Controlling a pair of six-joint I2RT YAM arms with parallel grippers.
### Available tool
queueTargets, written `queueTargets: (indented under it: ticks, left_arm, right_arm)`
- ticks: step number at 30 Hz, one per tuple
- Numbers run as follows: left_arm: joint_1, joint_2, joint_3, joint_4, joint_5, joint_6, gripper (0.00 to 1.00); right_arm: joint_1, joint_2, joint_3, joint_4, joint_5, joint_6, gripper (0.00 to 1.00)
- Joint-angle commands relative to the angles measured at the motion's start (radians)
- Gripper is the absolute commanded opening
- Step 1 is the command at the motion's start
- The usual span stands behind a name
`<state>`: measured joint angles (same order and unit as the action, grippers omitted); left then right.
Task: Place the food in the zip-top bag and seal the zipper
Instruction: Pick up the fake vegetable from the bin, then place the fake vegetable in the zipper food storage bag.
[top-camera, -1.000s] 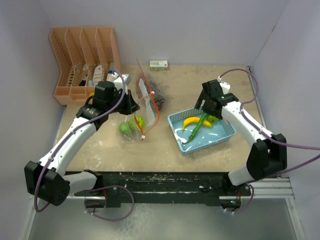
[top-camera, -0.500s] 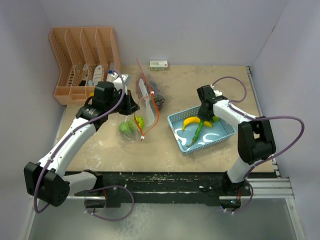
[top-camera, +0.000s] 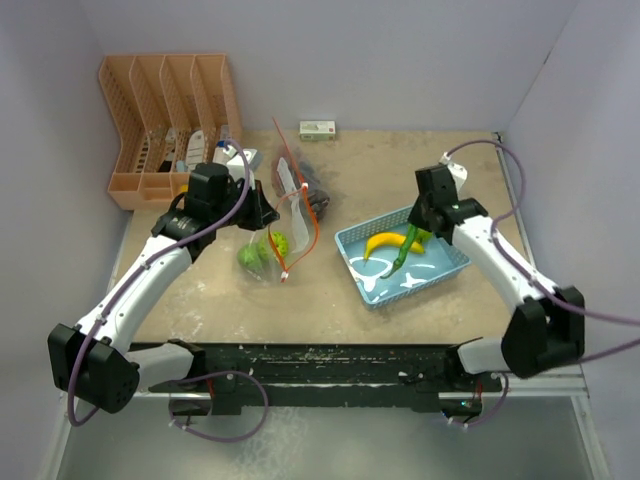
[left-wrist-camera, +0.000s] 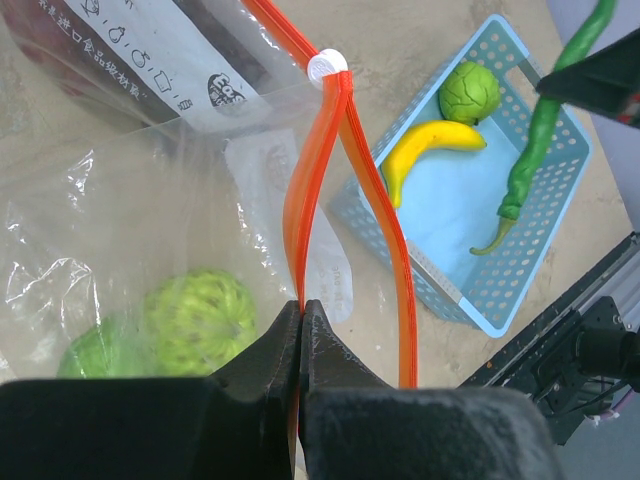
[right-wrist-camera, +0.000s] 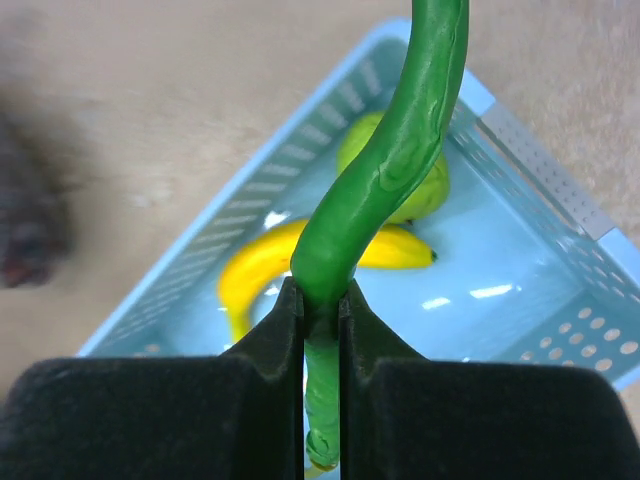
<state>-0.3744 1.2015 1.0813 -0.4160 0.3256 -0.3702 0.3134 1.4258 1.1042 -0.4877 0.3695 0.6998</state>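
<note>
Right fingers (right-wrist-camera: 285, 340): closed tight on the long green pepper (right-wrist-camera: 385, 170), pinching it around the middle. One end runs up and away from the fingertips and a long part with the stem end hangs below them. Top view shows the pepper hanging down from the fingers over the light-blue basket (top-camera: 400, 287); can't tell if its tip touches the floor. Pepper is smooth, curved, glossy green.

Directly below the right fingers, inside the basket: yellow banana (right-wrist-camera: 265, 280) lying flat, with a round green fruit (right-wrist-camera: 428, 190) just beyond it, touching or nearly so.

Left fingers (left-wrist-camera: 320, 345): fully closed, clamped on one side of the zipper (left-wrist-camera: 300, 215). From the fingertips the orange-red strip runs forward as two rails, spread apart in the middle and meeting at a white end tab (left-wrist-camera: 327, 67), so the mouth is open.

The zip-top bag (left-wrist-camera: 120, 190), clear and crinkly, spreads left of the left fingers on the surface (top-camera: 330, 300). Two bumpy green fruits (left-wrist-camera: 200, 325) sit inside, just beside the fingertips. Basket is well to their right.
</note>
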Motion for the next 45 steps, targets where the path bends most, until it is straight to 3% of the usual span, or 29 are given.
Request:
queueTargets:
  ticks: [1, 5, 10, 13, 21, 40, 45]
  left_arm:
    - [-0.003, -0.014, -0.001, 0.022, 0.009, 0.016, 0.00]
    - [-0.003, -0.016, 0.000, 0.025, 0.012, 0.013, 0.00]
    - [-0.003, -0.016, -0.008, 0.033, 0.017, 0.001, 0.00]
    - [-0.003, -0.016, -0.011, 0.042, 0.029, -0.009, 0.00]
    - [-0.004, -0.024, -0.008, 0.037, 0.028, -0.012, 0.00]
    - [-0.004, -0.019, 0.032, 0.045, 0.041, -0.026, 0.00]
    - [-0.004, -0.023, 0.055, 0.037, 0.051, -0.039, 0.00]
  right_arm:
    - [0.012, -0.200, -0.012, 0.153, -0.092, -0.074, 0.00]
    - [0.080, -0.304, 0.023, 0.298, -0.165, -0.114, 0.00]
    - [0.347, -0.272, 0.099, 0.465, -0.059, -0.207, 0.00]
    - [0.430, -0.236, 0.096, 0.585, -0.018, -0.237, 0.00]
    - [0.525, -0.152, 0.069, 0.827, 0.068, -0.272, 0.00]
    - [0.722, 0.001, -0.004, 0.936, 0.203, -0.211, 0.00]
    - [0.772, 0.042, -0.041, 1.035, 0.346, -0.240, 0.00]
